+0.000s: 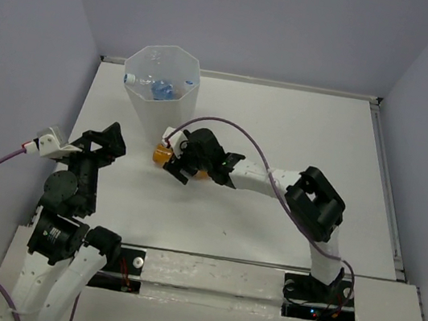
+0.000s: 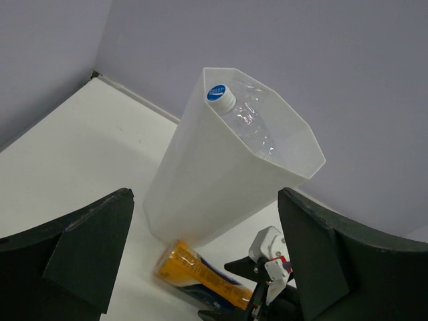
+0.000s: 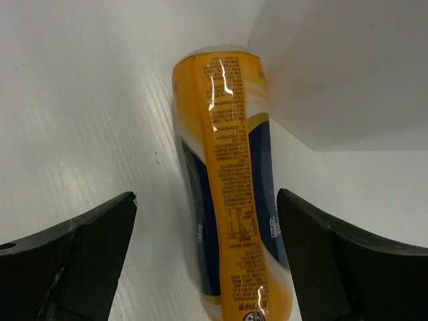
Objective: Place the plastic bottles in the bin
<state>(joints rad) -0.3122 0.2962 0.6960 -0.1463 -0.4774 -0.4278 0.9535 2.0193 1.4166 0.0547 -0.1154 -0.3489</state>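
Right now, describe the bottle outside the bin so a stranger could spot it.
Find the tall white bin at the table's far left. At its base lies a bottle on its side, between the right hand's open fingers. It alone is orange with a dark blue label.

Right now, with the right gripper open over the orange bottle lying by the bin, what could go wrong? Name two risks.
1. The orange bottle is round and lies on its side below the open right gripper; closing off-centre could roll it away.
2. It lies close to the narrow foot of the tall bin; a nudge there might tip the bin.
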